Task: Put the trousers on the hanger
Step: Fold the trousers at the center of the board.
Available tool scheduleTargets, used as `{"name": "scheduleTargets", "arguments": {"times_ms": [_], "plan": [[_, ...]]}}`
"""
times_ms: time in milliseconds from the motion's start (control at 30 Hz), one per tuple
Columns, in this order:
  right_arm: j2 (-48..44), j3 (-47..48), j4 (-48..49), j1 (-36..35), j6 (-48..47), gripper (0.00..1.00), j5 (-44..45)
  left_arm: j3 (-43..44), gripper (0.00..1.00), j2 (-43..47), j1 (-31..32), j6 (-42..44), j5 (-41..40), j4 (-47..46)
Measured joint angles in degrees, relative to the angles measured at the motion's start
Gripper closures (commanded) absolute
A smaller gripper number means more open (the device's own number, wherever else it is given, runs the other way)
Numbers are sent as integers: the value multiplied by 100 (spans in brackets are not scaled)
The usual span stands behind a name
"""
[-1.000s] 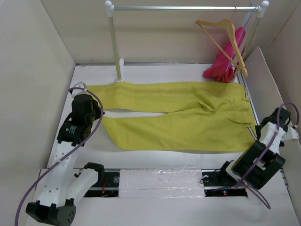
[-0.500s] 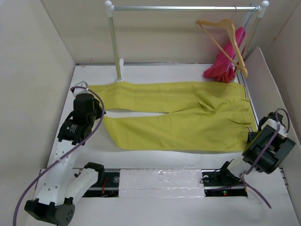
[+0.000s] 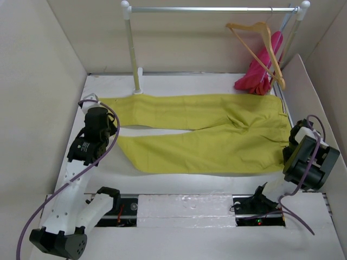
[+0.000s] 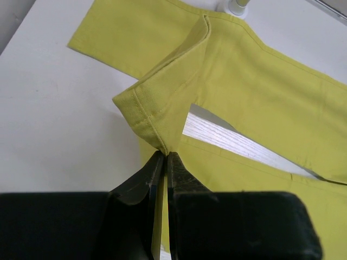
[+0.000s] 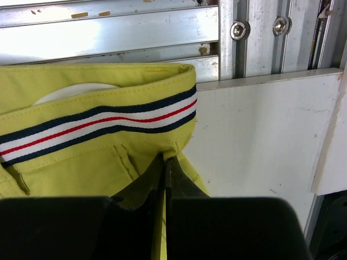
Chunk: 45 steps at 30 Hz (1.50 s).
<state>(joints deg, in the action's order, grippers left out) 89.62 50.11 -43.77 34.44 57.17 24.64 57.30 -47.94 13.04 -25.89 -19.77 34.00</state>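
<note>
Top external view shows the yellow-green trousers [image 3: 206, 135] spread flat across the white surface [image 3: 108, 168], waistband toward the right edge and the two leg ends toward the left, the legs slightly parted. The left pincer [image 3: 102, 120] sits at the left end of the trousers, at the gap between the leg ends, and the right pincer [image 3: 293, 143] sits at the waistband end on the right. In the left wrist view the left pincer [image 4: 164, 157] has its fingers pressed together on a corner of a leg hem, which stands up off the surface as a folded peak while the rest of the leg lies flat beyond it. In the right wrist view the right pincer [image 5: 165, 160] is clamped on the waistband edge, just below the striped trim band [image 5: 97, 123] of navy, white and red that shows on the turned-over waistband. The tan wooden hanger [image 3: 260, 43] hangs tilted by its hook from the right end of the white-and-silver clothes rail [image 3: 211, 9], well apart from both pincers, with a magenta-pink garment [image 3: 261, 73] behind and below it, touching the far right corner of the trousers.
</note>
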Motion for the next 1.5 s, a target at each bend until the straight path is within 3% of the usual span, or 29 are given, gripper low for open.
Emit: {"name": "scheduleTargets", "arguments": {"times_ms": [200, 433, 667, 933, 1067, 1167, 1300, 1500], "plan": [[-315, -33, 20, 35, -675, 100, -94, -42, 100, 0, -20, 44, -177, 15], [-1362, 254, -258, 245, -2492, 100, -511, 7, 100, 15, -35, 122, -564, 140], [-1502, 898, -922, -15, -3764, 100, -629, 695, 100, -35, -35, 131, -857, 494], [-2046, 1510, -2006, -955, -3873, 100, -833, 1751, 100, -476, -37, 146, -1537, 857], [-2538, 1580, -2774, -1303, -3724, 100, -918, 1757, 100, -492, -37, 129, -1864, 931], [-2485, 2422, -3220, -1698, -3705, 100, -597, 1718, 100, -627, -37, 70, -2057, 1021], [-2284, 3252, -2887, -1858, -3783, 100, 7, 1832, 100, -994, -37, -4, -2083, 1047], [-1235, 2979, -1884, -1248, -3860, 100, -393, 1930, 100, -1753, -35, -57, -2221, 977]]}}
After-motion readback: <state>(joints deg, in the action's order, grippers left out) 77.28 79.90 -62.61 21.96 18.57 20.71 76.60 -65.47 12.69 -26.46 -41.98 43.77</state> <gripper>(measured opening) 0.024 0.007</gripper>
